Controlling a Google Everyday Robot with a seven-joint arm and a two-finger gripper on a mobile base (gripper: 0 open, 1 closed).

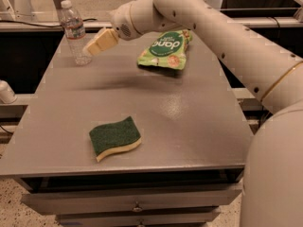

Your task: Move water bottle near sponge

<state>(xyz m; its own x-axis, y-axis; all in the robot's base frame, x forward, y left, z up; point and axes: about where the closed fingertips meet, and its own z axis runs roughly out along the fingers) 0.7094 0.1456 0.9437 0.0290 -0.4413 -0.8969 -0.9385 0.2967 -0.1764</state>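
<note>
The water bottle (pixel 74 32) stands upright at the far left corner of the grey table (pixel 189 122). It is clear and ribbed, with a white cap and a white-and-red label. The sponge (pixel 115 137), dark green over pale yellow, lies flat near the table's front edge, left of centre. My gripper (pixel 94 44) reaches in from the right on the white arm (pixel 208 27). Its cream fingers point left at the bottle, just to the right of the bottle's lower half. It holds nothing.
A glossy light-green snack pouch (pixel 166 48) lies at the back of the table, right of the gripper. A drawer front (pixel 137 203) runs below the table's front edge. A white object (pixel 5 91) sits off the table at the left.
</note>
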